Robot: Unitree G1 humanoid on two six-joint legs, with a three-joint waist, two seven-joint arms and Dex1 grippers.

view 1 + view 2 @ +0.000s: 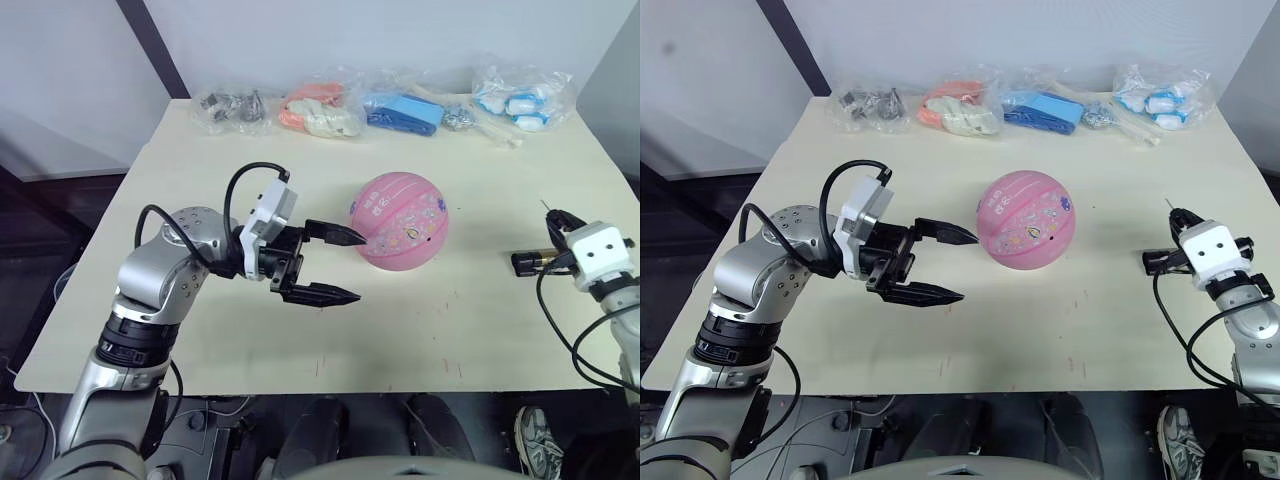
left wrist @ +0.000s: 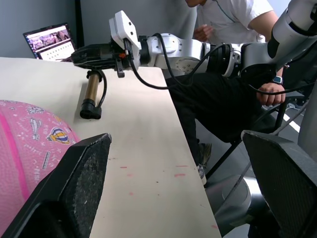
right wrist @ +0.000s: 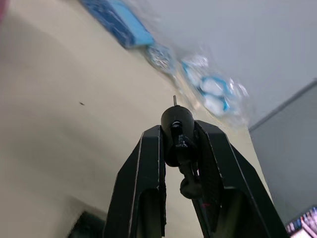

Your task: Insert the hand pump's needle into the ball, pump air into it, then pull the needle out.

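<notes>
The pink ball with small cartoon prints rests mid-table. My left gripper is open just to its left, the far fingertip close to the ball's side and nothing between the fingers. In the left wrist view the ball lies beside one pad. At the table's right edge my right gripper is shut on the black fitting of the needle, whose thin pin sticks out past the fingertips. The hand pump, with its gold barrel and black hose, hangs below that gripper, its end on the table; it also shows as the hand pump.
Along the table's far edge lie clear bags: dark metal parts, orange and white items, blue pieces, blue-white rings. A seated person and a laptop are beyond the right side.
</notes>
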